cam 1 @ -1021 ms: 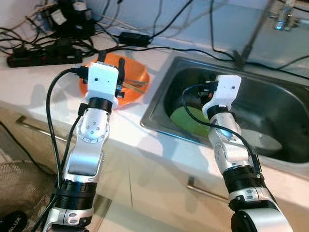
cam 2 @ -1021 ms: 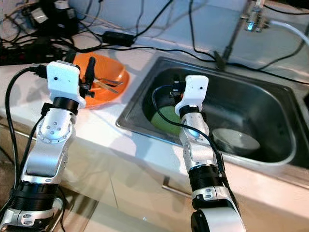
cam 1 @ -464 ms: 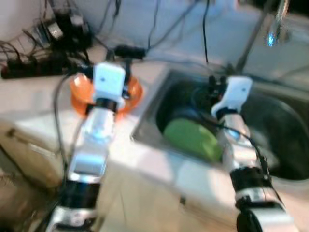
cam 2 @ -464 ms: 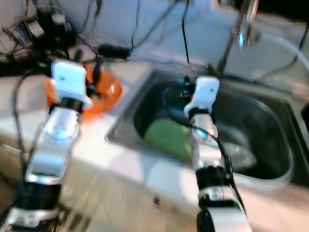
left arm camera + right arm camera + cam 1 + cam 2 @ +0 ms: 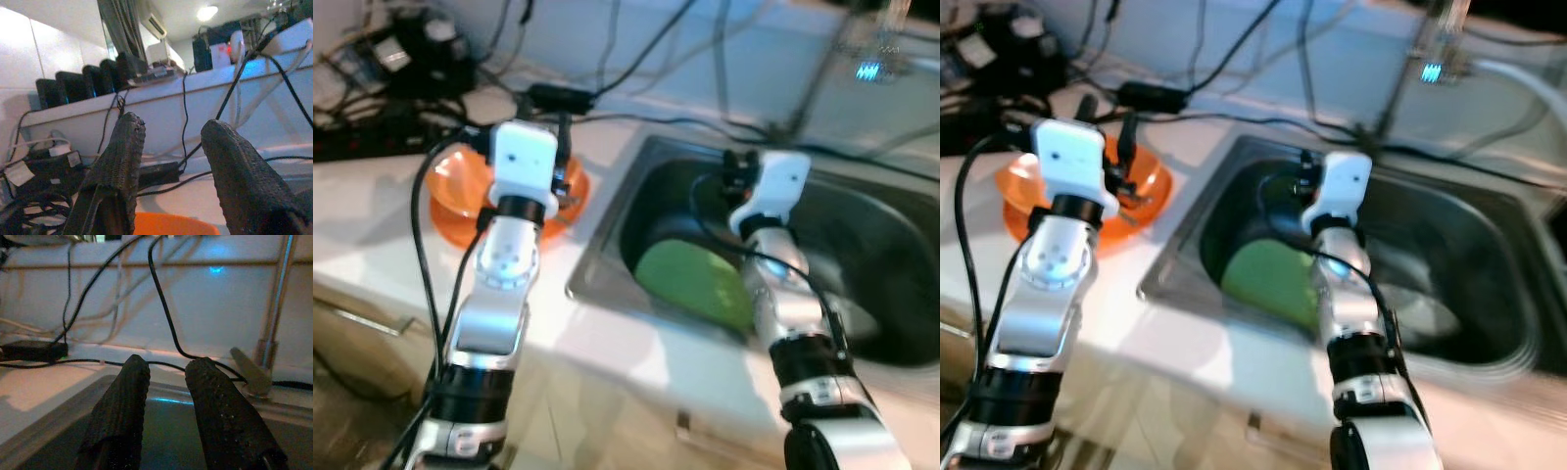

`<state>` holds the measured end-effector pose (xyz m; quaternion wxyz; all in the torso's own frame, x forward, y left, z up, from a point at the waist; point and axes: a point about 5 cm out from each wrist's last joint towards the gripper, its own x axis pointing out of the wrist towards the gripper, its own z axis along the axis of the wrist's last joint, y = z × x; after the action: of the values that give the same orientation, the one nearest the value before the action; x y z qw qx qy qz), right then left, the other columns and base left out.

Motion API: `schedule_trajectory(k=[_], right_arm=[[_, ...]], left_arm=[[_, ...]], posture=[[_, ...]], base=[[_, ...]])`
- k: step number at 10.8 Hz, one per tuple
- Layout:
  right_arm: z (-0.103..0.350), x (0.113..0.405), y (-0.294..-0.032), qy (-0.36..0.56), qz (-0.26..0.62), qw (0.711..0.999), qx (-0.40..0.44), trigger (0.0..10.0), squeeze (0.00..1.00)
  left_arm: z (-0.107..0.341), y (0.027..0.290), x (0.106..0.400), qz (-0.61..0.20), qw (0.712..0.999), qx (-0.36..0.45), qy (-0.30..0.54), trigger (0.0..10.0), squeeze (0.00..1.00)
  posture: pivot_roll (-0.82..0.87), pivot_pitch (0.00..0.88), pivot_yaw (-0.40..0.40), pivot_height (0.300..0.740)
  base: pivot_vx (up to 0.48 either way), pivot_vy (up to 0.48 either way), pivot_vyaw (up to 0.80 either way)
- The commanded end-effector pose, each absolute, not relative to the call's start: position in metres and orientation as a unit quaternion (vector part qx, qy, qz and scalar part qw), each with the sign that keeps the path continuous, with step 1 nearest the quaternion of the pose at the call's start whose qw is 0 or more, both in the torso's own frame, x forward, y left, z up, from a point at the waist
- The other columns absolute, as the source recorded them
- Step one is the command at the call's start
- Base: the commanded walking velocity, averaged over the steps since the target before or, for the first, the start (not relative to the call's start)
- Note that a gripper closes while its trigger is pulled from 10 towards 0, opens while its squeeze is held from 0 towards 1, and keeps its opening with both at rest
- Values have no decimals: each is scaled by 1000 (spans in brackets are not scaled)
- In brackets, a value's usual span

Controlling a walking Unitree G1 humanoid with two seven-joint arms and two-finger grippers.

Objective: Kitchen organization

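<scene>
Stainless steel sink (image 5: 891, 211) set into a pale worktop (image 5: 372, 220); a green plate (image 5: 695, 279) leans inside the basin directly below the right gripper (image 5: 168, 396), not touching it. A grey dish (image 5: 1420, 318) lies on the basin floor beyond the right arm, blurred. An orange bowl (image 5: 450, 196) stands on the worktop under the left gripper (image 5: 168, 161), holding what appears to be cutlery (image 5: 1141, 191); type cannot be determined.

Head views place both arms raised over the counter but hide the finger gaps behind the white wrist housings. The wrist views supply this. Left wrist view: the two black fingers (image 5: 122, 161) stand well spread, nothing between them, with the orange bowl's rim showing just beneath the fingertips. Right wrist view: fingers (image 5: 124, 401) parted by a narrow gap, holding nothing, tips pointing toward the sink's far edge.

The left wrist view also records a raised ledge (image 5: 195, 85) ahead of the gripper carrying dark boxes, a lit ceiling lamp (image 5: 208, 12) and a wall-mounted air unit (image 5: 156, 24). The right wrist view records a chrome tap stem (image 5: 276, 308) ahead of the fingers, and a black adapter (image 5: 32, 351) lying on the worktop off to one side.

Surface: worktop pale, crossed by black cables (image 5: 636, 59); a power strip (image 5: 352, 137) and chargers cluster beyond the left gripper. Cabinet fronts with a bar handle (image 5: 372, 323) sit beneath the counter edge. Backsplash is white.
</scene>
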<state>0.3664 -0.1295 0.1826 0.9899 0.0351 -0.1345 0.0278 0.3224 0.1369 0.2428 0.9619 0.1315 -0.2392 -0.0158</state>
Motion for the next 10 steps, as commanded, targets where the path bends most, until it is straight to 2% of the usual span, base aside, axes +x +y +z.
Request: schedule_trajectory(k=[1, 10], right_arm=[[185, 366, -127, -140, 30, 989, 38, 10000, 0], [183, 366, -126, -136, 32, 989, 40, 10000, 0]], left_arm=[[246, 139, 322, -13, 961, 127, -244, 10000, 0], [244, 140, 322, -17, 964, 125, -235, 10000, 0]], posture=[[269, 47, -48, 740], [269, 46, -46, 740]], base=[[0, 0, 0], [0, 0, 0]])
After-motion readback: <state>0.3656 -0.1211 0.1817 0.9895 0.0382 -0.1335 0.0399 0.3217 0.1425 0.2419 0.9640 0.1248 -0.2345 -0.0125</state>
